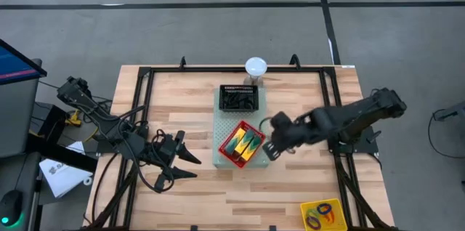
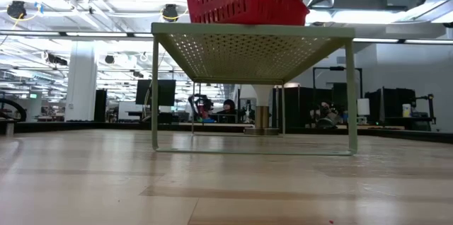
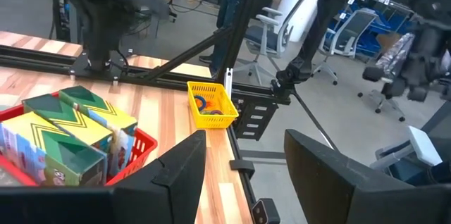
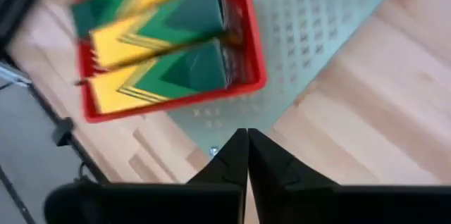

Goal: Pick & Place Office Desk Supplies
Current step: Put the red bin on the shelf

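**A:** How far along is it?

**B:** It looks mostly sorted. The printed boxes [image 1: 243, 144] sit in a red basket [image 1: 227, 151] on the pale-green board [image 1: 220, 126]. The band loops [image 1: 318, 215] lie in a yellow basket [image 1: 324, 205] at the table's corner, and dark clips fill the black basket [image 1: 239, 99].

**A:** And the arms?

**B:** The right gripper [image 1: 270, 149], fingers pressed together and empty, hovers beside the red basket. The left gripper [image 1: 190, 165] waits spread apart, well to the left.
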